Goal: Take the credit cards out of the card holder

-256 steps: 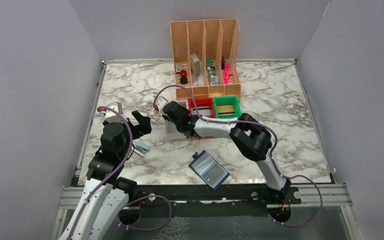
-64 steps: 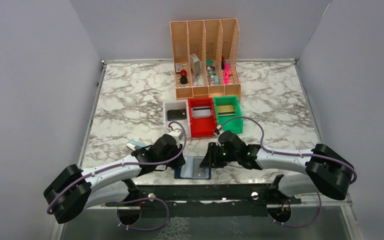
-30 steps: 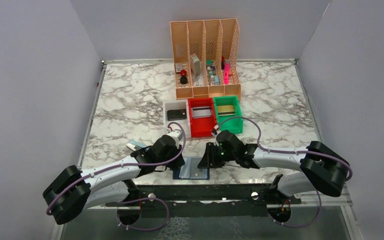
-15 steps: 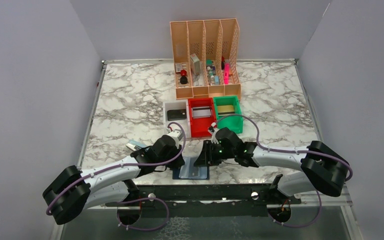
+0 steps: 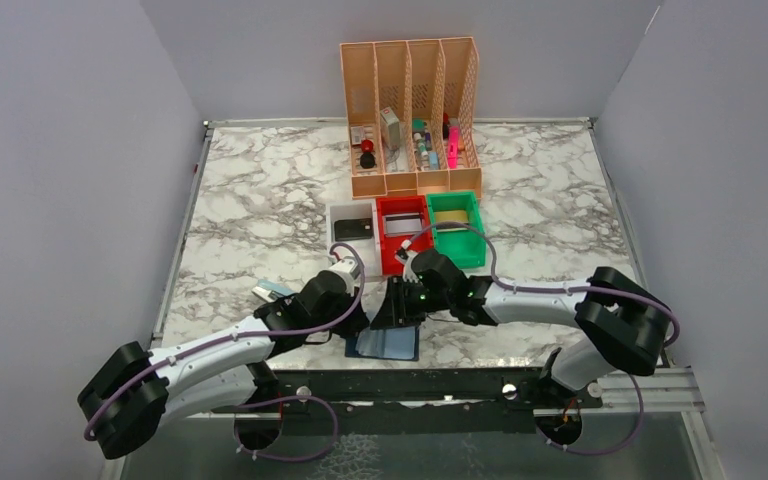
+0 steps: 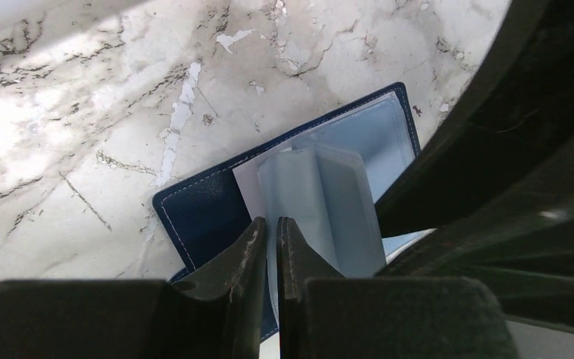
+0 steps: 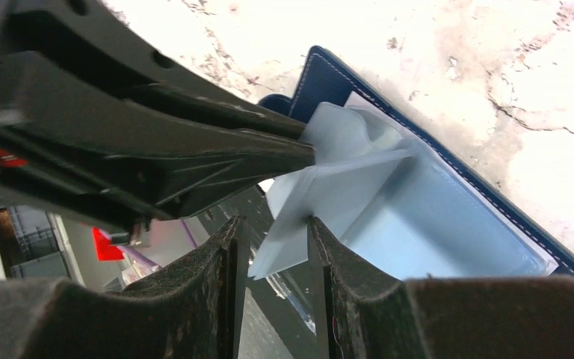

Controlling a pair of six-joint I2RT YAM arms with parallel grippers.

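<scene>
The navy card holder (image 5: 388,345) lies open near the table's front edge, its greyish see-through pockets (image 6: 321,198) facing up. My left gripper (image 6: 270,222) is shut on one pocket leaf and holds it raised off the holder (image 6: 194,217). My right gripper (image 7: 273,224) stands open just opposite, the leaf's free edge (image 7: 288,239) between its jaws and touching one finger. No card shows in the pockets. A black credit card (image 5: 353,228) lies in the white bin, a silver one (image 5: 401,224) in the red bin and a gold one (image 5: 450,217) in the green bin.
A tall orange file rack (image 5: 410,110) with small items stands at the back. The white, red and green bins (image 5: 465,245) sit in front of it, just beyond the right gripper (image 5: 392,305). A small pale flat item (image 5: 272,292) lies left of the left gripper (image 5: 355,322).
My right gripper has moved from the bins toward the front edge, closing in on the left gripper over the holder. The left gripper has come down and shut on the pocket leaf.
</scene>
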